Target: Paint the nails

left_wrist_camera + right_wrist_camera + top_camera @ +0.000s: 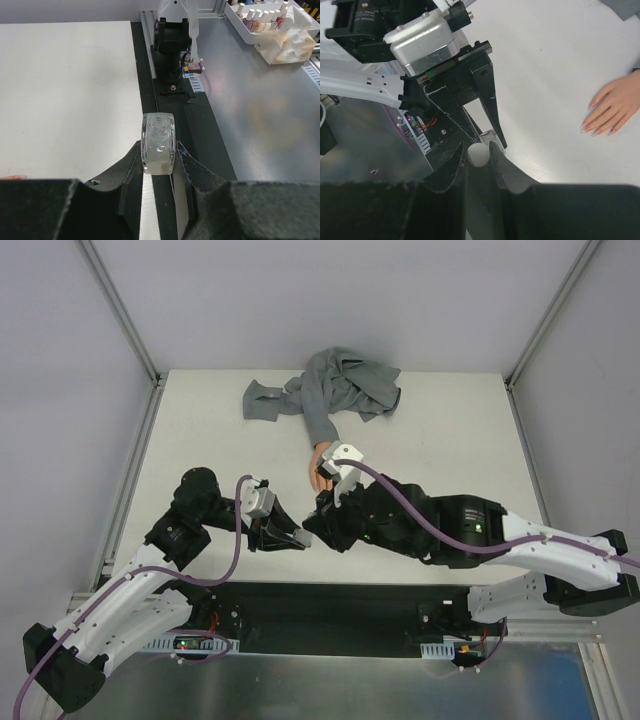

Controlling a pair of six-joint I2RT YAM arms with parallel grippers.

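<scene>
The peach mannequin hand point(320, 462) lies palm down at mid-table, with its grey fabric sleeve point(335, 390) bunched behind it. Its nails point(593, 128) show pinkish at the fingertips in the right wrist view. My left gripper point(158, 152) is shut on a small clear glass bottle point(158, 140), held near the table's front edge. My right gripper point(479, 150) is shut on the bottle's round white cap point(479, 155), lifted off the glass, above the left gripper's fingers point(485, 95). Both grippers are in front of the hand point(305, 530), a short way from its fingers.
A white tray point(240, 22) of several polish bottles and a crumpled bag point(287, 42) sit on the metal bench beyond the table's near edge. The right arm's base point(172, 40) stands on the black strip there. The frame posts point(130, 320) rise at the back corners.
</scene>
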